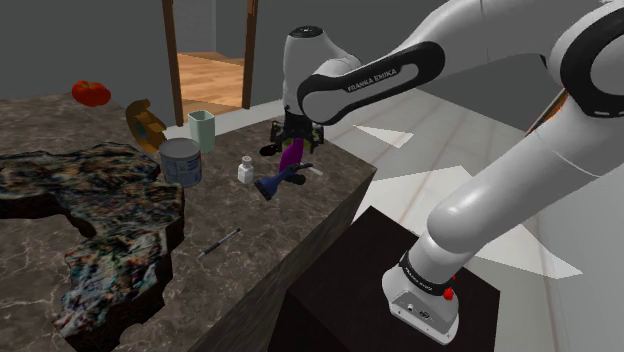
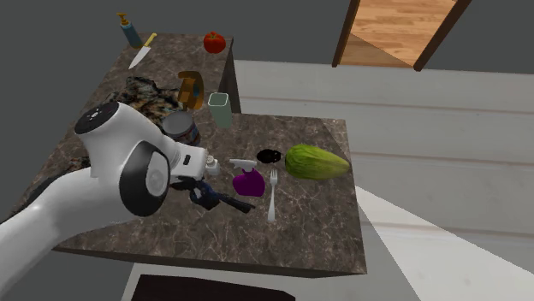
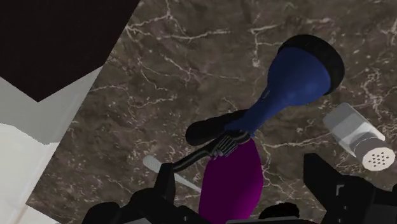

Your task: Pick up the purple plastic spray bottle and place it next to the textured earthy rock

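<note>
Straddling the spray bottle (image 3: pixel 232 181) with jaws apart, we should centre and clamp its purple body before lifting toward the rock (image 1: pixel 100 195).

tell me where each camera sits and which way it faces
Shoulder view: beside and behind the stand, looking down over the marble counter toward a doorway; stand and white arm show.
Second exterior view: high over the stand's side, looking steeply down on the counter; the arm shows lower left.
Wrist view: on the hand, looking down at the counter; the gripper shows, its black fingers flanking the purple spray bottle.
Shared: both exterior views hold the bottle, doorway and grey can.
</note>
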Robot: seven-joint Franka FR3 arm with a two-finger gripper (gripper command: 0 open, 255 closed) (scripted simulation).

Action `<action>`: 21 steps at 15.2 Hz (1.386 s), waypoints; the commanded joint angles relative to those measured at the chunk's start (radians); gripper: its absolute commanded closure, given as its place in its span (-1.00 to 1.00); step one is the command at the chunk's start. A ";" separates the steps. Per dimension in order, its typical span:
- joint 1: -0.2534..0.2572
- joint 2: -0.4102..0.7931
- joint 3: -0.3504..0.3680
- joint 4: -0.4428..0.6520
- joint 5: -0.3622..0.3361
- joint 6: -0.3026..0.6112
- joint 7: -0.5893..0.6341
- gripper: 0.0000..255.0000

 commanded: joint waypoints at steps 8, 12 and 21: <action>-0.063 0.314 0.013 0.172 -0.290 0.063 0.505 -1.00; -0.066 0.353 -0.001 0.164 -0.332 0.103 0.532 -1.00; -0.067 0.369 -0.007 0.161 -0.349 0.118 0.543 -1.00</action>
